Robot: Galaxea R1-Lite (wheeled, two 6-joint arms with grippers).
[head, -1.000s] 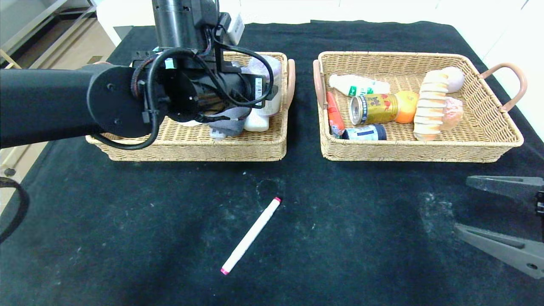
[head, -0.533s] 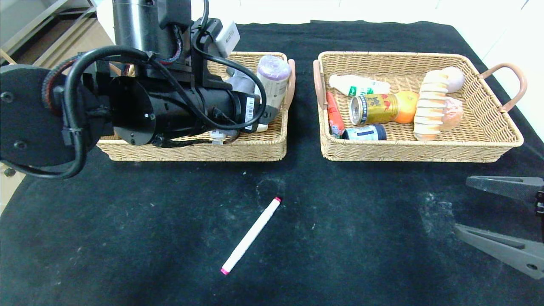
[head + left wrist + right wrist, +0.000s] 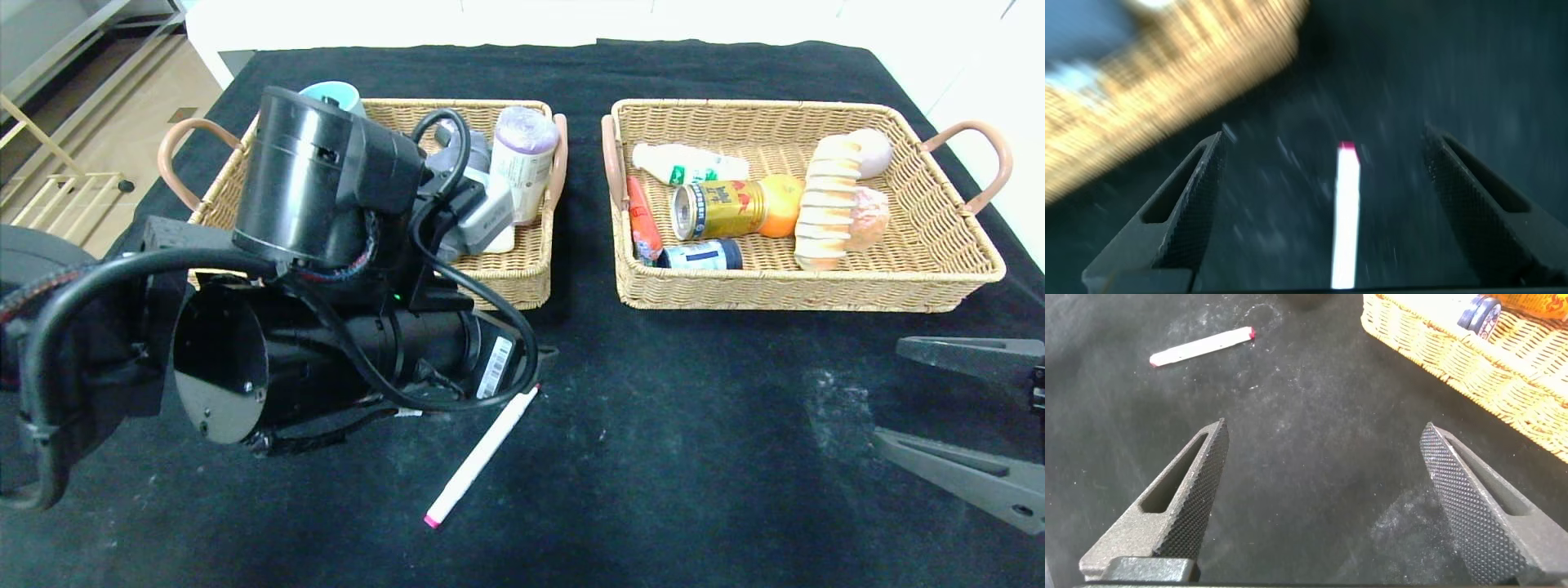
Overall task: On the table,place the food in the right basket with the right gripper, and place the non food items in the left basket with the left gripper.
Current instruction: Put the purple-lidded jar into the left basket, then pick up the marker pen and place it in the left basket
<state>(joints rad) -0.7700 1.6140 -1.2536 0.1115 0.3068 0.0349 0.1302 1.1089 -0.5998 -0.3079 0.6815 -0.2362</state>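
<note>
Black table [image 3: 669,457], left tool [image 3: 1343,208] spread over marker [image 3: 1346,216]

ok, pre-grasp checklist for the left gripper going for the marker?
1. Marker lying free on the table, nothing touching it: ok.
2. Left gripper open, a finger on each side of the marker in the left wrist view: ok.
3. Gripper low enough to close on it: cannot tell.
4. Left basket has room for the marker: cannot tell, the arm covers most of it.
5. Right gripper open, parked at the table's right edge, clear of the marker: ok.
6. Any food left outside the right basket: none visible, ok.
</note>
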